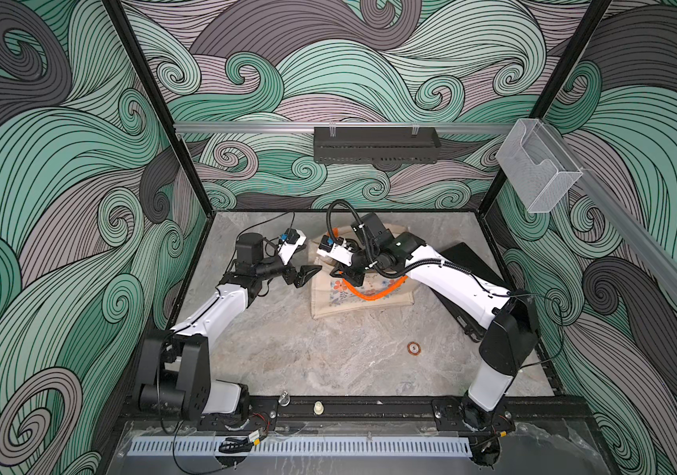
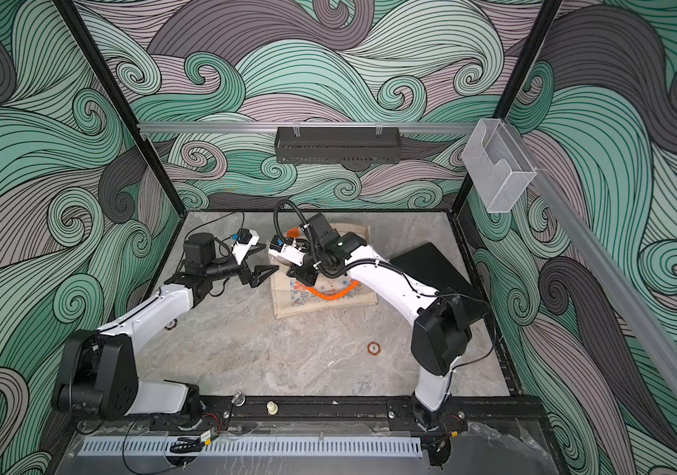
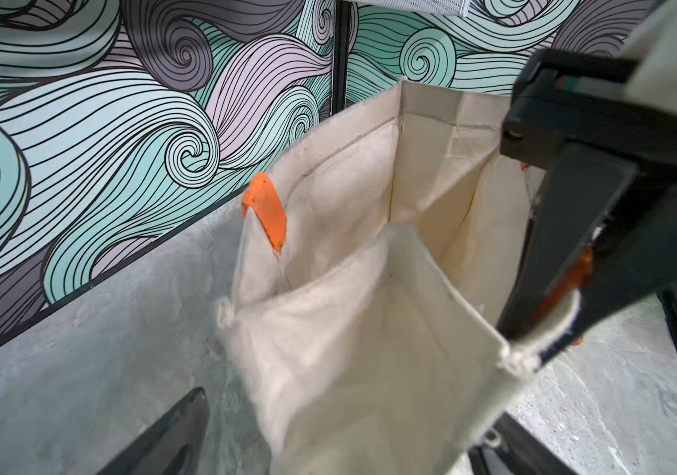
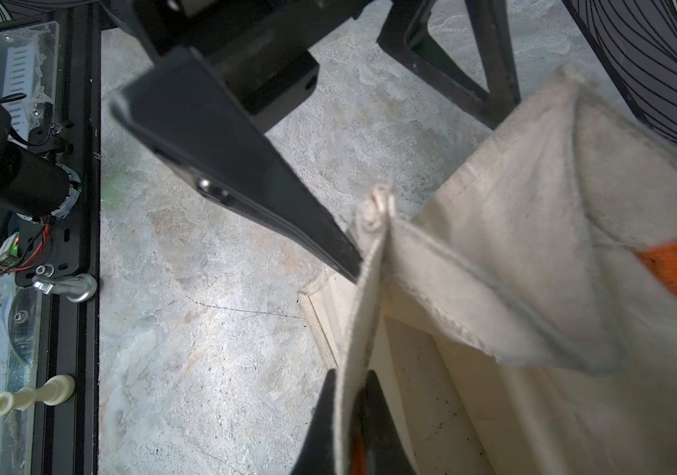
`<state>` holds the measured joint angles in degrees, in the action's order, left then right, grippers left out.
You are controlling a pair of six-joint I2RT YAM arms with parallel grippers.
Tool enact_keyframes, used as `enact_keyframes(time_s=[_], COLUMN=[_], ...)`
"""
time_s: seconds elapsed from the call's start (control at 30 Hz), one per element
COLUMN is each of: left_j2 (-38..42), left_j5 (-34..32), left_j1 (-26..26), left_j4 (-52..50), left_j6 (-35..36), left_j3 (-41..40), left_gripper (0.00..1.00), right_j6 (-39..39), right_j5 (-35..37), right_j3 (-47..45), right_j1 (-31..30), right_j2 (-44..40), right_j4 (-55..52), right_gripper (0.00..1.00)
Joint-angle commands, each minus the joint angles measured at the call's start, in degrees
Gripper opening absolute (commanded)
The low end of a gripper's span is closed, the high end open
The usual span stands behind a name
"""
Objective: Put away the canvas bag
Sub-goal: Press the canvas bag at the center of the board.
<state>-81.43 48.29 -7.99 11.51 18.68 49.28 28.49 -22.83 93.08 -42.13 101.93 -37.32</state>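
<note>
The beige canvas bag (image 1: 363, 302) lies on the table's far middle in both top views (image 2: 324, 306), with its orange rope handle (image 1: 374, 294) across the floral print. My right gripper (image 4: 350, 397) is shut on the bag's rim and holds the mouth up. In the top views it is at the bag's left part (image 1: 343, 274). My left gripper (image 1: 308, 260) is open at the bag's left edge. In the left wrist view the open mouth and orange tag (image 3: 265, 209) fill the frame. The bag's near side spreads between my left gripper's (image 3: 337, 446) open fingers (image 3: 168, 436).
A flat black case (image 1: 470, 263) lies under the right arm. A round chip (image 1: 413, 348) sits toward the table's front. A black basket (image 1: 376, 144) hangs on the back wall and a clear bin (image 1: 538, 166) on the right rail. A chess piece (image 4: 28, 399) stands on the front rail.
</note>
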Motion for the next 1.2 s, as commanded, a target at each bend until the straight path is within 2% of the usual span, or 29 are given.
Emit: enact_keyframes(time_s=[0.0, 0.1, 0.17, 0.27, 0.37, 0.43, 0.5, 0.57, 0.63, 0.7, 0.77, 0.83, 0.93, 1.0, 1.03, 1.07, 1.13, 1.17], left_j2=[-3.8, -6.2, -6.4, -5.9, -5.6, -4.5, -4.3, -4.8, -5.5, -5.1, -4.3, -3.5, -2.2, -0.8, -0.4, 0.4, 1.9, 2.2], left_j5=[5.6, 10.9, 12.4, 13.8, 16.7, 16.7, 14.7, 12.7, 12.3, 11.5, 9.6, 9.3, 8.4, 7.5, 7.3, 7.3, 8.0, 8.5], left_j1=[-0.2, -0.4, -0.6, -0.9, -1.5, -1.8, -2.2, -2.7, -3.0, -3.2, -3.7, -4.1, -4.8, -4.8, -4.8, -4.7, -4.8, -4.9], left_j4=[-0.5, -1.5, -1.6, -3.9, -5.5, -6.3, -5.9, -6.8, -6.8, -6.7, -6.5, -5.7, -7.9, -8.2, -8.5, -8.7, -9.7, -10.3], left_j6=[0.7, 0.1, 0.0, 0.6, 0.0, 0.4, 0.2, 1.5, 1.5, 1.2, 1.1, 0.0, 0.8, 0.9, 1.2, 1.0, 1.0, 1.7], left_j3=[5.5, 7.7, 7.8, 7.9, 7.9, 7.0, 6.4, 6.7, 7.2, 7.3, 7.1, 7.1, 7.7, 7.3, 7.0, 6.7, 6.9, 7.0], left_gripper=[0.95, 0.90, 0.82, 0.78, 0.78, 0.77, 0.72, 0.60, 0.54, 0.38, 0.37, 0.23, 0.10, 0.00, 0.00, 0.00, 0.00, 0.00], right_j6=[1.1, 1.7, 1.6, 0.8, 0.0, -1.0, -1.5, -1.1, -0.7, -0.2, 0.3, 1.2, 1.9, 2.2, 3.7, 5.1, 6.2, 7.0], right_j5=[-1.3, 0.5, 1.6, 2.4, 4.4, 6.3, 6.2, 5.0, 3.8, 3.9, 4.4, 5.0, 7.7, 6.7, 4.3, 2.6, 3.3, 3.5], right_j3=[-0.3, -0.1, 0.6, 1.7, 2.5, 3.3, 3.8, 3.6, 3.1, 2.6, 2.0, 1.6, 1.5, 1.6, 1.6, 1.5, 2.1, 3.5], right_j1=[-0.1, -0.1, 0.2, 0.6, 0.9, 1.2, 1.7, 1.9, 1.9, 1.9, 1.9, 1.9, 2.2, 3.2, 4.1, 4.7, 5.2, 5.3], right_j2=[-0.5, -0.3, 0.1, 0.4, 1.0, 1.4, 1.5, 1.2, 0.7, 0.0, -0.9, -1.6, -3.2, -4.6, -5.3, -5.9, -6.5, -5.9], right_j4=[-0.7, -0.7, -0.7, -0.6, 0.1, 0.2, 0.4, 0.6, 1.0, 1.2, 1.3, 1.3, 1.3, 1.3, 0.8, 0.3, -0.1, -1.7], right_gripper=[0.00, 0.00, 0.00, 0.00, 0.00, 0.01, 0.01, 0.02, 0.03, 0.05, 0.08, 0.14, 0.19, 0.30, 0.47, 0.57, 0.76, 0.79])
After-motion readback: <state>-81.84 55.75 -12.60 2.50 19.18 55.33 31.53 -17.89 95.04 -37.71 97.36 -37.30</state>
